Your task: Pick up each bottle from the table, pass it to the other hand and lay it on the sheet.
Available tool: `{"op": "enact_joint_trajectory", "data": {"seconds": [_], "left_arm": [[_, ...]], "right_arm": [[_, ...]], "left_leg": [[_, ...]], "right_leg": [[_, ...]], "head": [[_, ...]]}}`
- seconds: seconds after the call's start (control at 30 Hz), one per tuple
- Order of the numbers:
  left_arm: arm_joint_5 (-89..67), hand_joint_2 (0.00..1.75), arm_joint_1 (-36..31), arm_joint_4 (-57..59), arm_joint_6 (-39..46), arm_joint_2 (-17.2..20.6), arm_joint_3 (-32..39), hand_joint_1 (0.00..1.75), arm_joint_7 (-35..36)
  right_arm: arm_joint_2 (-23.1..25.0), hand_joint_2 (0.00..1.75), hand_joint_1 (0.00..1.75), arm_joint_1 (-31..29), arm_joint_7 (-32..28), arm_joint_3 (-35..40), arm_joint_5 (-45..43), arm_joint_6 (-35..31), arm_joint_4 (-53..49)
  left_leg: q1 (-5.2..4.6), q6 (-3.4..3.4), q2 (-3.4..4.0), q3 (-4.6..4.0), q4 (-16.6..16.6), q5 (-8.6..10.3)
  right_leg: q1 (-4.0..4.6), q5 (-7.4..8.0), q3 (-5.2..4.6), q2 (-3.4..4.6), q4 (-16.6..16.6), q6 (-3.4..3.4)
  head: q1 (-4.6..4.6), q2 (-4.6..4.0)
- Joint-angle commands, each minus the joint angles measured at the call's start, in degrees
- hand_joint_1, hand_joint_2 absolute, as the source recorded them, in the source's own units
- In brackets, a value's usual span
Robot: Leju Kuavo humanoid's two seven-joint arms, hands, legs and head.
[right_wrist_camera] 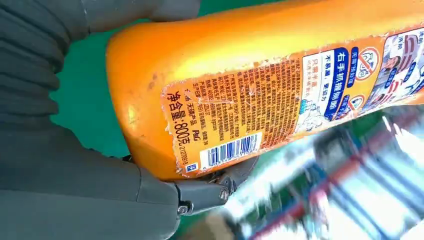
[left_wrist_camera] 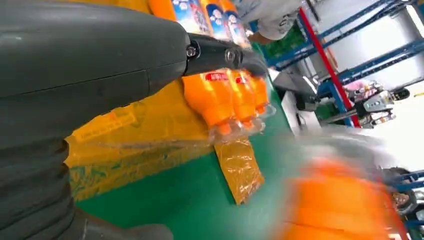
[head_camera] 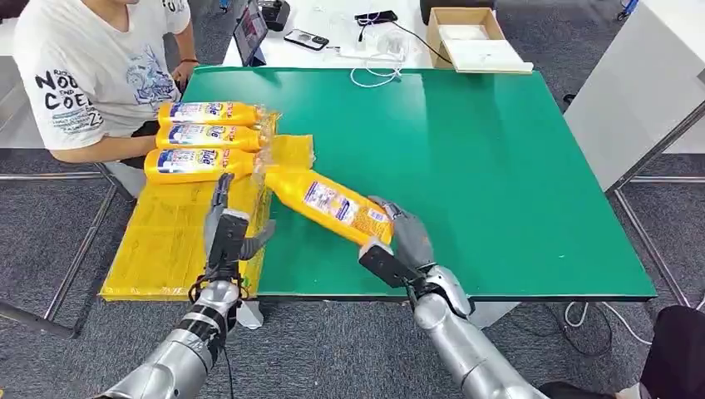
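Taking the green table (head_camera: 499,166) as my landmark and reading from its left edge across: the yellow sheet (head_camera: 166,241) drapes over that edge, with three yellow bottles (head_camera: 204,137) already lying side by side on its far part, just in front of a seated person (head_camera: 91,75). My left hand (head_camera: 226,229) hovers above the sheet's near part, at the table's front-left corner, fingers straight and pointing away from me, holding nothing. Just right of it, over the table's near-middle area, my right hand (head_camera: 399,237) grips the base of the fourth bottle (head_camera: 328,204), which slants with its cap end toward the sheet and close to the nearest laid bottle; from the right wrist, my thumb and fingers clamp around the bottle's bottom end. My worry is the handover: I hold only the very base, so the long bottle could pivot or slip if my left hand closes late or off-centre, and its cap end could knock the laid row out of line. My left forearm reaches forward and is nearly level; my right forearm angles inward toward the sheet.
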Motion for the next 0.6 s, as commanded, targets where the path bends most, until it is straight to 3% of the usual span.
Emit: {"op": "enact_joint_trajectory", "data": {"seconds": [0.03, 0.17, 0.23, 0.3, 0.33, 0.43, 0.53, 0.6], "left_arm": [[2.2, 1.75, 1.7, -5.7, 2.7, -0.2, 8.3, 0.0, 0.2], [4.1, 1.75, 3.9, -10.7, 3.7, -0.7, 9.2, 0.0, 0.2], [9.3, 1.75, 3.6, -9.7, -5.2, -1.8, 10.9, 0.0, 0.4], [18.5, 1.75, 2.9, -9.2, -23.7, -3.2, 11.1, 0.0, 8.0], [21.0, 1.75, 2.9, -9.1, -28.3, -3.6, 10.5, 0.0, 10.4], [20.9, 1.75, 3.0, -9.0, -28.3, -4.1, 10.0, 0.0, 10.3], [31.4, 1.75, 3.4, -8.4, -46.0, -3.4, 7.5, 0.0, 18.3], [35.2, 1.75, 4.7, -9.6, -51.5, -2.7, 4.4, 0.0, 20.2]], "right_arm": [[3.7, 1.75, 1.75, 10.0, -1.9, -14.7, -1.3, -10.8, -26.0], [4.3, 1.75, 1.75, 11.2, -2.5, -14.6, 0.0, -13.3, -27.6], [4.4, 1.75, 1.75, 11.5, -3.3, -13.8, 0.5, -13.4, -27.1], [3.7, 1.75, 1.75, 12.6, -4.9, -12.7, 0.7, -11.5, -26.7], [3.7, 1.75, 1.75, 13.1, -5.4, -12.6, 0.9, -11.1, -26.2], [3.7, 1.75, 1.75, 13.5, -6.0, -12.6, 0.7, -11.2, -26.1], [3.3, 1.75, 1.75, 13.2, -8.1, -10.9, 1.3, -8.3, -23.2], [3.7, 1.75, 1.75, 12.8, -9.9, -9.5, 1.6, -6.8, -20.0]], "left_leg": [[-0.02, 0.05, 0.0, 0.29, 0.1, -0.24], [-0.01, 0.04, 0.02, 0.11, 0.0, -0.15], [-0.01, 0.04, 0.1, 0.18, 0.1, -0.2], [-0.01, 0.03, -0.01, 0.03, 0.0, -0.08], [0.01, 0.05, -0.02, 0.14, 0.0, -0.14], [0.01, 0.04, -0.1, 0.06, 0.0, -0.06], [0.0, 0.05, 0.05, 0.06, 0.0, -0.1], [-0.02, 0.05, 0.15, 0.19, 0.0, -0.15]], "right_leg": [[0.03, -0.26, 0.3, -0.11, 0.1, -0.2], [0.03, -0.15, 0.14, -0.05, 0.0, -0.13], [0.04, -0.16, 0.19, 0.01, 0.0, -0.16], [0.02, -0.09, 0.04, -0.08, 0.0, -0.1], [0.05, -0.15, 0.17, -0.12, 0.0, -0.14], [0.03, -0.09, 0.09, -0.17, 0.0, -0.1], [0.03, -0.08, 0.1, -0.03, 0.0, -0.1], [0.02, -0.08, 0.2, 0.06, -0.1, -0.12]], "head": [[0.0, 0.0], [0.0, 0.0], [-0.02, 0.0], [0.0, 0.0], [0.0, 0.0], [0.0, 0.0], [0.0, 0.0], [0.0, 0.0]]}}
